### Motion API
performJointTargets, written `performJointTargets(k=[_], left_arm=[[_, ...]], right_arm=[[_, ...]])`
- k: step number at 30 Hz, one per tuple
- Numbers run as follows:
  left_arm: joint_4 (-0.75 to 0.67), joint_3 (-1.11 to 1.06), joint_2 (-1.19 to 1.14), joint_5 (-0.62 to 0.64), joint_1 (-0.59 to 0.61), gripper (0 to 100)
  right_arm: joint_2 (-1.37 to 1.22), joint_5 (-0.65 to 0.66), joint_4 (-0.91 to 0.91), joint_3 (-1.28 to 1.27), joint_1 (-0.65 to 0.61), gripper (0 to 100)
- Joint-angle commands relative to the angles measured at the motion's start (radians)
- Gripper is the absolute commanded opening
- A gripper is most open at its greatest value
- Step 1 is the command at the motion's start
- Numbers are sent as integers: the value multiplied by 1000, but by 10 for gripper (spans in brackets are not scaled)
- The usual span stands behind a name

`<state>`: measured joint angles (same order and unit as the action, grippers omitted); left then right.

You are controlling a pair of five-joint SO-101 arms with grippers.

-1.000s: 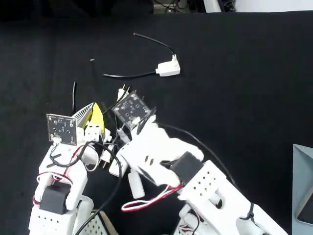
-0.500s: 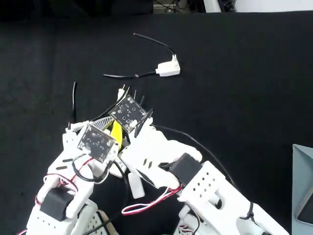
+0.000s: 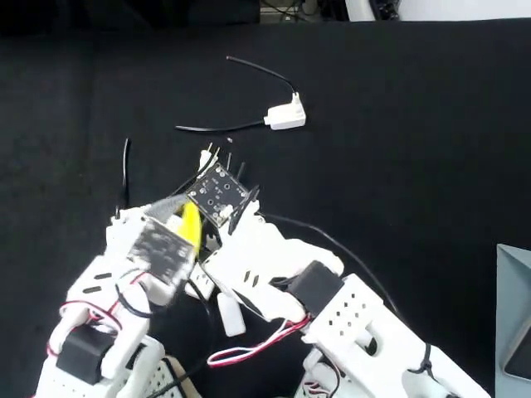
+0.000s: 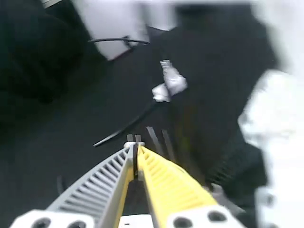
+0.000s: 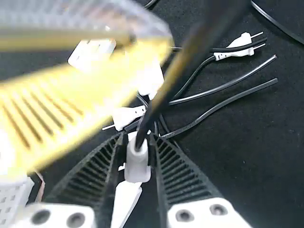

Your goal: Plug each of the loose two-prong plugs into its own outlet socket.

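over the tabletop's [image 3: 415,124] left middle, plug [image 5: 137,166] clamped in right claw [image 5: 137,138].
left claw [image 4: 135,150] is closed alongside, perhaps to steady its cord [image 5: 183,71].

The outlet socket [image 3: 286,116] lies well beyond both arms, with a loose plug [image 3: 207,155] between it and them.

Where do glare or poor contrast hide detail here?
High view: the thin black cable nearly vanishes against the black table cloth. Left wrist view: the other arm's white shell blows out. Right wrist view: glare washes out the left claw's yellow finger, but the gripped white two-prong plug reads clearly.
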<state>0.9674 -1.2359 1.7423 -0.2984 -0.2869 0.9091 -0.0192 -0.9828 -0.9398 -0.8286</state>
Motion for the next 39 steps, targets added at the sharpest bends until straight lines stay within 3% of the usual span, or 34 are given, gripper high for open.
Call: performJointTargets(k=[1,6,12,16,24,35,39], left_arm=[[-25,68,5,83,105,30],[-127,5,2,141,185,30],[-140,-21,3,129,27,30],[-138,-24,5,38,-91,30],[-138,-13,5,25,-140,30],[-138,-28,-8,87,249,30],[-138,-27,-77,97,317,30]], right_arm=[[19,-12,-3,61,-5,11],[50,-43,-3,82,-11,11],[147,-43,-3,62,-95,11],[166,-41,-6,56,-104,11],[173,-41,-77,56,-71,11],[165,-48,-64,27,247,11],[165,-46,6,-45,334,11]])
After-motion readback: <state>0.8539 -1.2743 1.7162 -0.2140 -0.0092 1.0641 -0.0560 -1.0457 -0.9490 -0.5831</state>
